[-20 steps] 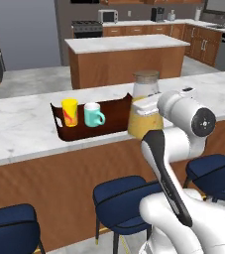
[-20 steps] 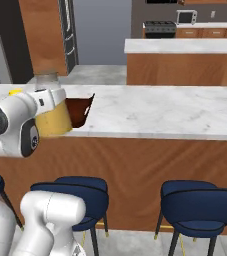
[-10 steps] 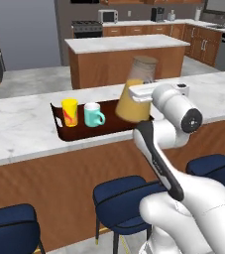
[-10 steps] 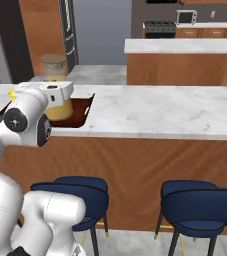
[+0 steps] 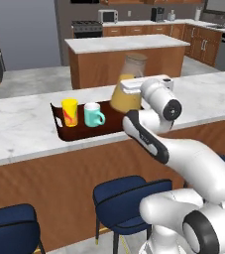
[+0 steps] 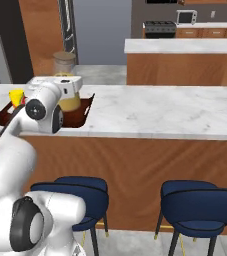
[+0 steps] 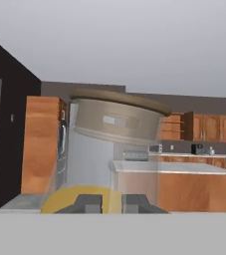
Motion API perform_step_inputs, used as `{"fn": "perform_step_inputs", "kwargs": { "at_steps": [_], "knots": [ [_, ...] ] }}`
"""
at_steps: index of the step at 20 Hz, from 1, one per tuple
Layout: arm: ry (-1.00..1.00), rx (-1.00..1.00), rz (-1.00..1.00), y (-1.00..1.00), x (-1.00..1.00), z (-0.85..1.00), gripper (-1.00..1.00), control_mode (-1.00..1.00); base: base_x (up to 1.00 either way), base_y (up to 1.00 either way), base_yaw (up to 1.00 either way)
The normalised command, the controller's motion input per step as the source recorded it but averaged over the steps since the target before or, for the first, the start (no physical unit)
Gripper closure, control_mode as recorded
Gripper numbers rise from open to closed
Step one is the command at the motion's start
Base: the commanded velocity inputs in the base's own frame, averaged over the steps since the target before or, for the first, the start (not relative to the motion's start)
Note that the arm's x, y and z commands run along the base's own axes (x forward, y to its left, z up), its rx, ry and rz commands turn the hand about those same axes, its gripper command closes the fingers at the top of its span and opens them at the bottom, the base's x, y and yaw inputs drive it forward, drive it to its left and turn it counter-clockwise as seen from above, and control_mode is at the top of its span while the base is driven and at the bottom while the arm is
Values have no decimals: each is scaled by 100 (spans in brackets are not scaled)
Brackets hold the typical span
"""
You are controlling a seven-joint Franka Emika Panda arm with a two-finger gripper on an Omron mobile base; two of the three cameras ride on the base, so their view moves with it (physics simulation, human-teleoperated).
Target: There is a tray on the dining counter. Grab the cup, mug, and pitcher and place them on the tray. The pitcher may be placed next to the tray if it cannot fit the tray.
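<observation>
- The end effector (image 7: 112, 203) is sitting at the bottom centre of the hand view, its two dark tips nearly pressed together and pinching the pitcher (image 5: 127, 84) around its mid-height.
- In the left base view the pitcher is showing at upper centre, leaning with its brown lid (image 5: 135, 57) tipped toward the right of the frame; orange liquid is filling its lower half.
- The pitcher is hanging over the right end of the tray (image 5: 59, 130); whether its base is touching the tray I cannot tell, as the arm is covering it.
- The tray is lying on the dining surface (image 5: 20, 124), left of centre in the left base view.
- The cup (image 5: 69, 112) is standing upright in the left part of the tray.
- The mug (image 5: 92, 114) is standing upright just beside the cup on its right, handle pointing toward the right of the frame.
- In the right base view the pitcher (image 6: 68, 100) is appearing at centre left, partly behind the white wrist, above the near end of the tray (image 6: 86, 111).
- A second marble island (image 5: 119, 43) is standing well behind the surface, at upper centre.
- Blue stools (image 5: 129, 196) are lining the front, in the lower half of the frame.
</observation>
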Motion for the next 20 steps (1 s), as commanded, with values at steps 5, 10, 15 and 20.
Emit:
{"fn": "perform_step_inputs", "kwargs": {
  "at_steps": [5, 10, 15, 20],
  "knots": [
    [0, -3, 0, 23, 46, -12, 100, -100, 0, 0, 0],
    [3, -5, 0, 29, 38, -8, 100, -100, 0, 0, 0],
    [2, -3, 0, 23, 33, -16, 100, -100, 0, 0, 0],
    [0, 0, 0, 16, 19, -21, 100, -100, 0, 0, 0]
  ]
}}
